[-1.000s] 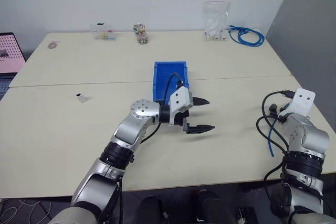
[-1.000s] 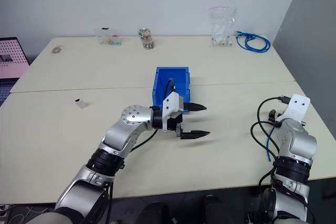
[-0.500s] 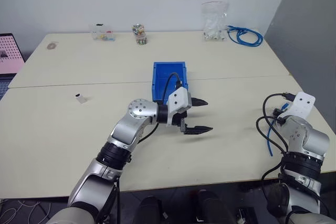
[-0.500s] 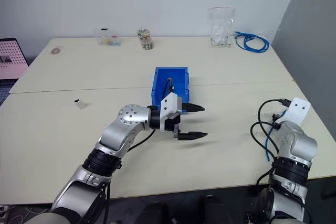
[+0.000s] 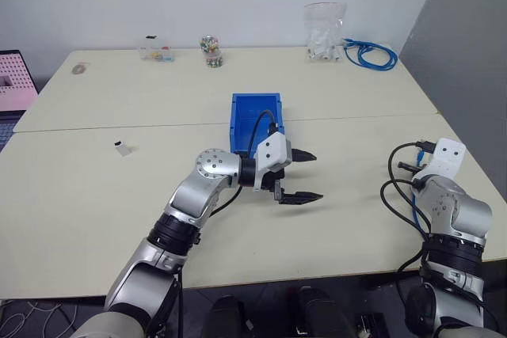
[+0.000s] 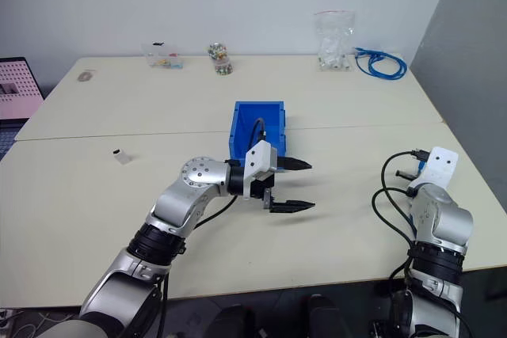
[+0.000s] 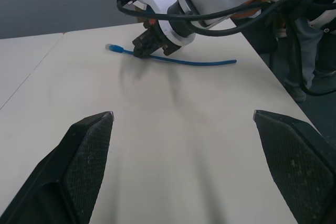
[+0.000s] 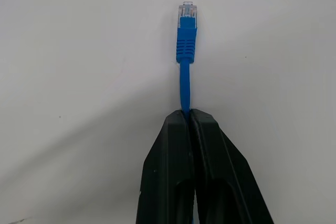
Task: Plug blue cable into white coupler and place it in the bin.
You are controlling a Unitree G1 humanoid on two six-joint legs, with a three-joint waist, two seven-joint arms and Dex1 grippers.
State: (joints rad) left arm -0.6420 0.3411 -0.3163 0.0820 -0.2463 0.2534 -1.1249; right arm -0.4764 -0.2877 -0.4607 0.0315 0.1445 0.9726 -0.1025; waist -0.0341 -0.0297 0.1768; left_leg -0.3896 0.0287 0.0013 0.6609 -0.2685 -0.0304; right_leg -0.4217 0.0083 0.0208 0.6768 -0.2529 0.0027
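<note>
The tabletop is pale and made of two joined surfaces. The bin sits near its middle, open top up, just beyond the left hand. That hand hangs above the tabletop with its two fingers spread wide and nothing between them, pointing toward the robot's right.

At the right edge of the tabletop the right hand is clenched on the blue cable, which lies flat on the surface. In the right wrist view the fingers are pressed together on the cable, and its short end with the clear plug sticks out just past the fingertips, resting on the tabletop.

A coiled blue bundle and a clear bag stand at the far right corner. The white coupler lies alone on the left side, well apart from both hands and the bin.
</note>
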